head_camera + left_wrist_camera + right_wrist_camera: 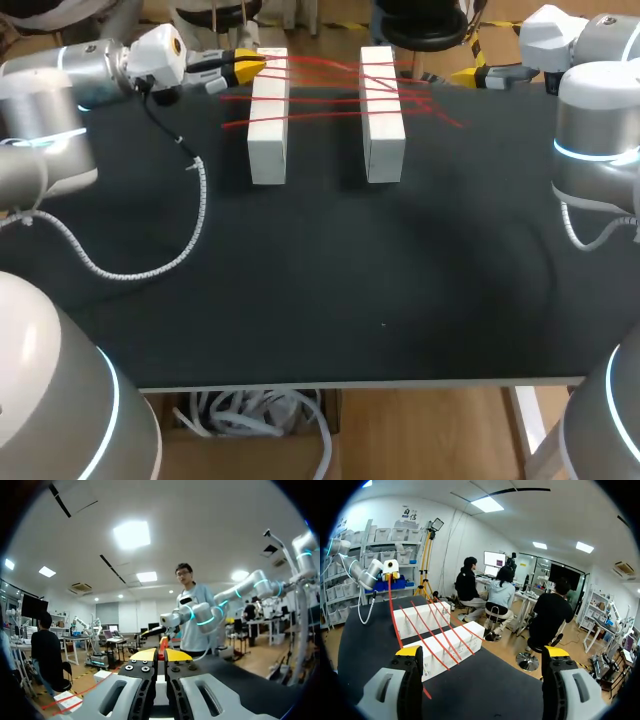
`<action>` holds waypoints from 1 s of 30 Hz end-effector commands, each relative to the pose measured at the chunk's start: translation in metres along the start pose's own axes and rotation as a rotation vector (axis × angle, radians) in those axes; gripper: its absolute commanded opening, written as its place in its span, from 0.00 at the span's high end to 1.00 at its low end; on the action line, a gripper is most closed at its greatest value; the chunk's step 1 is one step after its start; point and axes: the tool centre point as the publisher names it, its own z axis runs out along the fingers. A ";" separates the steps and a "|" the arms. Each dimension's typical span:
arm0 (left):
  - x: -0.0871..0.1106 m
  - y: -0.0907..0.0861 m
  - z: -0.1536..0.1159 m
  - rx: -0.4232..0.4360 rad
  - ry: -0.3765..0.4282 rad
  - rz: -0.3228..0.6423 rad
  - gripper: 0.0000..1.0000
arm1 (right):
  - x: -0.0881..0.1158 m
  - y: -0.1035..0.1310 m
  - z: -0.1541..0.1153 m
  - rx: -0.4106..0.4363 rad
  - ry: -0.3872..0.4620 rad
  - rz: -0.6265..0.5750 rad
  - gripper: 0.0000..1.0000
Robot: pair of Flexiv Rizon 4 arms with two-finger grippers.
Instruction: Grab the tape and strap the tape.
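My left gripper (247, 68) is clamped on the red tape (325, 100), which is strung across two white blocks (269, 125) on the bench (330, 270). My right gripper (468, 73) stands open.

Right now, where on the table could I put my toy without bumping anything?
The near half of the black table is bare, between the white blocks and the front edge, right of the coiled cable. It is crowded at the back: red tape crosses both blocks, pinched in the left fingers.

Two blocks (268, 125) side by side, far back on the table (320, 260).
The tape (330, 95) lies across both; my left gripper (250, 67) just left of them, my right gripper (462, 75) off to their right.
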 end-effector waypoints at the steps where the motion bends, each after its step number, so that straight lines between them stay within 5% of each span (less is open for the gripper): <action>1: -0.003 0.002 0.002 0.019 0.030 0.020 1.00 | 0.000 0.000 0.000 0.001 0.000 0.000 0.00; 17: -0.004 0.002 0.002 0.029 0.043 0.033 1.00 | 0.000 0.000 0.000 0.001 0.000 0.000 0.00; 30: -0.004 0.002 0.002 0.029 0.043 0.033 1.00 | 0.009 0.018 -0.061 -0.082 -0.180 0.290 0.00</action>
